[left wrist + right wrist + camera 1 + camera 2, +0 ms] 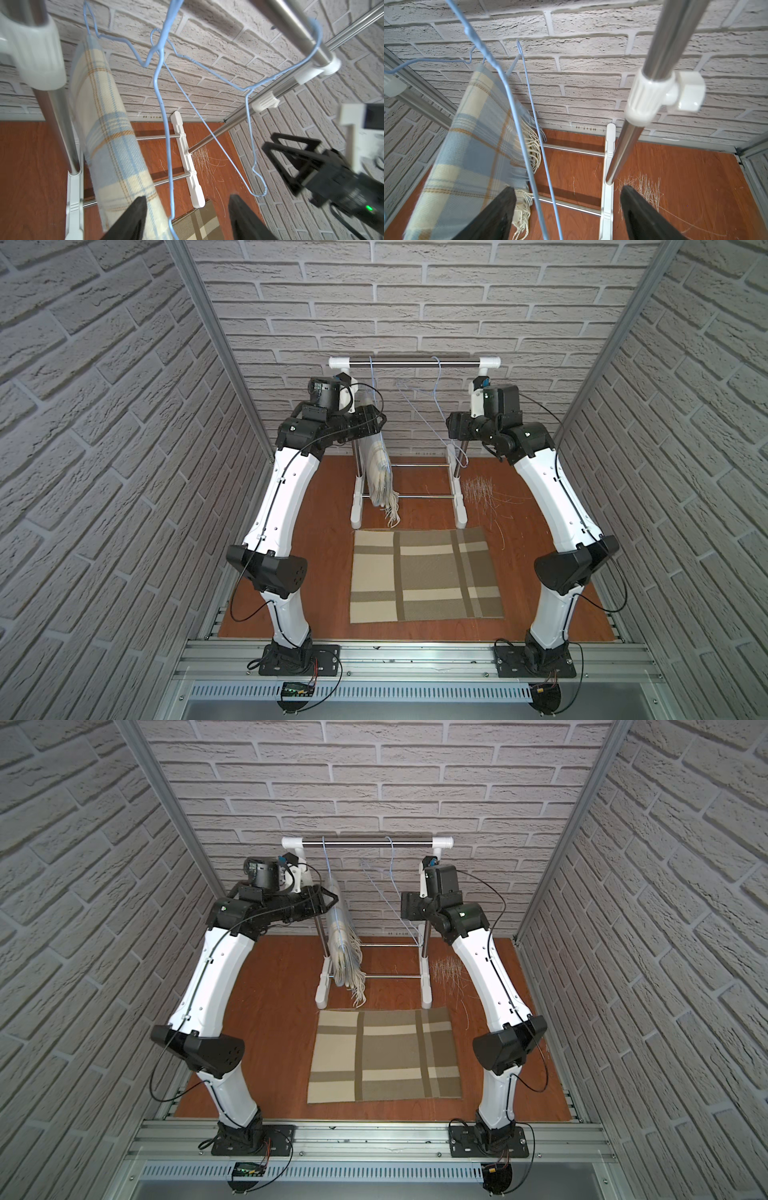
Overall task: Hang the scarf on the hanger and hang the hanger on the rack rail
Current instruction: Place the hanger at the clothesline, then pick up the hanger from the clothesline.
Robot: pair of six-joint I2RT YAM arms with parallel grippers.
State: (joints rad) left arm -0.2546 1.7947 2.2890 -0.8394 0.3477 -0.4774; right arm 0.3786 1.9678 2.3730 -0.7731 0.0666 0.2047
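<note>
Plaid scarf (108,145) drapes over a blue hanger (166,124), close by the parted fingers (133,220).

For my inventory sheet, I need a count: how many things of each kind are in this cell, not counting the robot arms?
Blue wire hangers: 2
Plaid scarf: 1
Clothes rack: 1
Checked mat: 1
Pile of loose threads: 1
Total: 6

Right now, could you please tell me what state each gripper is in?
Left gripper: fingers open, holding nothing; the scarf hangs close by.
Right gripper: fingers open, holding nothing.
</note>
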